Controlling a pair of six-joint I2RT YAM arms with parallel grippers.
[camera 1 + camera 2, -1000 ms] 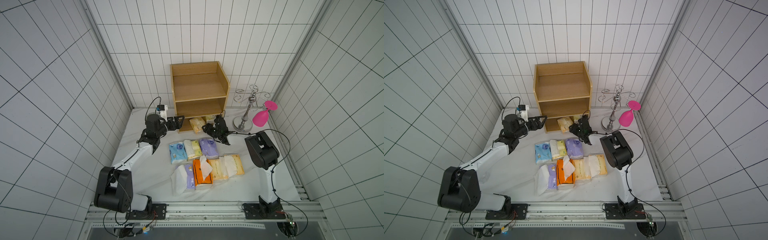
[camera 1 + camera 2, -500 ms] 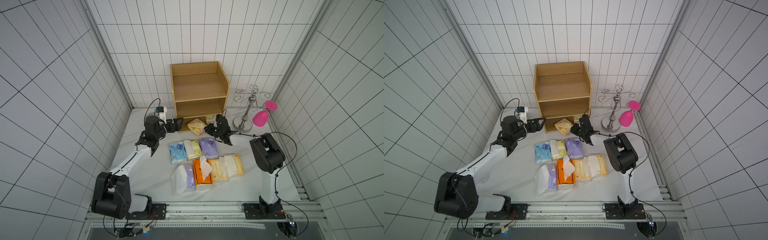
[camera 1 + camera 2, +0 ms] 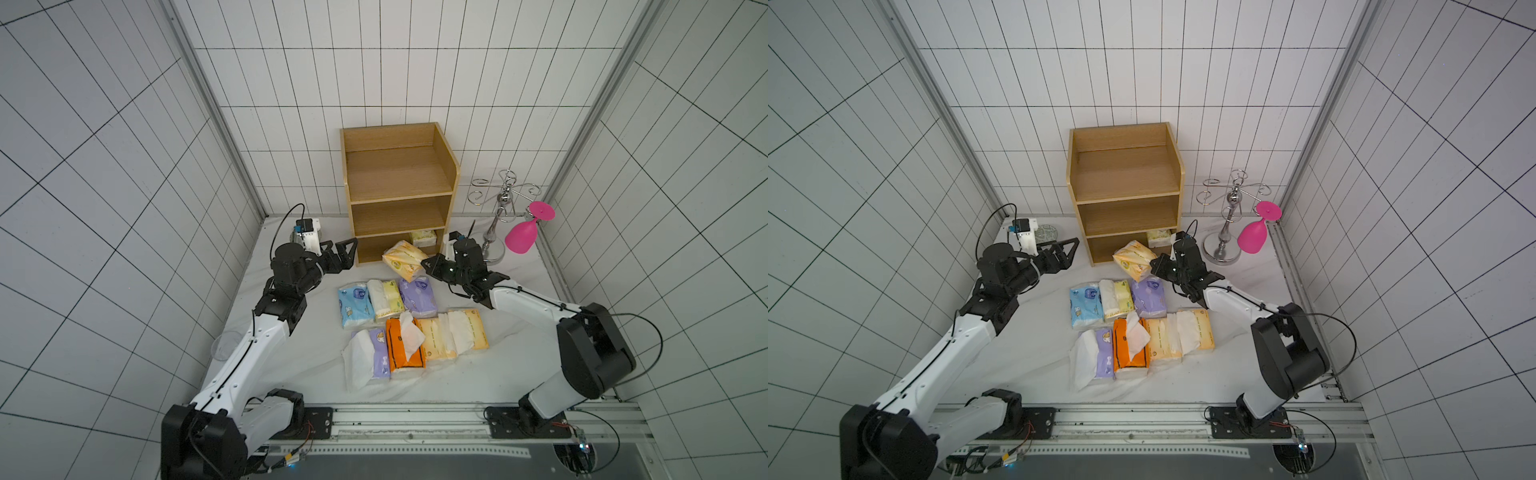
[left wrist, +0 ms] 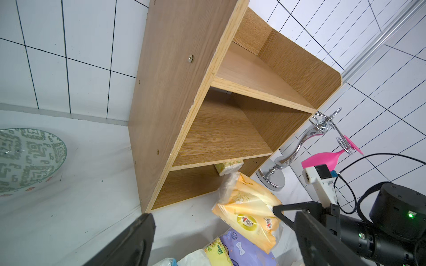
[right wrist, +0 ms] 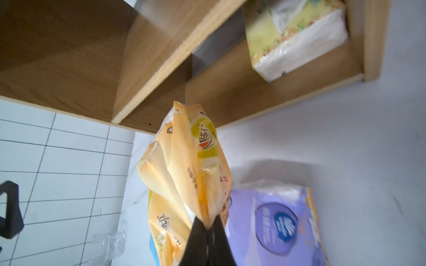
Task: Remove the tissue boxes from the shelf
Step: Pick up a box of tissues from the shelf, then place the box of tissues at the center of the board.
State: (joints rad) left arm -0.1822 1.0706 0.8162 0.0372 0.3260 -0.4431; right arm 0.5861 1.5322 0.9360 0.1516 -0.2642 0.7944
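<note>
Gripping the peach tissue pack [image 5: 184, 172] by a pinched fold of its wrapper, my right gripper [image 5: 207, 226] is clenched on it, jaws closed hard together on the plastic. The pack is tilted and sits outside the shelf [image 3: 399, 178], just in front of the bottom tier's opening and beside the purple pack [image 3: 417, 295]; I cannot tell whether its lower end touches the bench [image 3: 291, 374]. One pale yellow pack [image 3: 424, 237] remains inside the shelf, on the bottom tier against the right side panel, white tissue showing through its top. The middle and top tiers hold nothing. Seven packs lie on the bench in front of the shelf in two rows. The row nearer the shelf has the light blue pack [image 3: 353, 305], a yellow-and-white pack [image 3: 386, 299] and the purple pack. The farther row has a second purple pack [image 3: 370, 353] with loose white tissue, the orange pack [image 3: 403, 343] with tissue pulled out, and two peach packs [image 3: 453, 336] side by side. My left gripper [image 3: 352, 252] is released, jaws wide apart and holding nothing, beside the shelf's left side panel near the bottom tier. A patterned bowl [image 4: 27, 159] lies on the bench left of the shelf. A silver stand [image 3: 498, 224] is right of the shelf, with a pink glass [image 3: 521, 239] hanging upside down from it.
</note>
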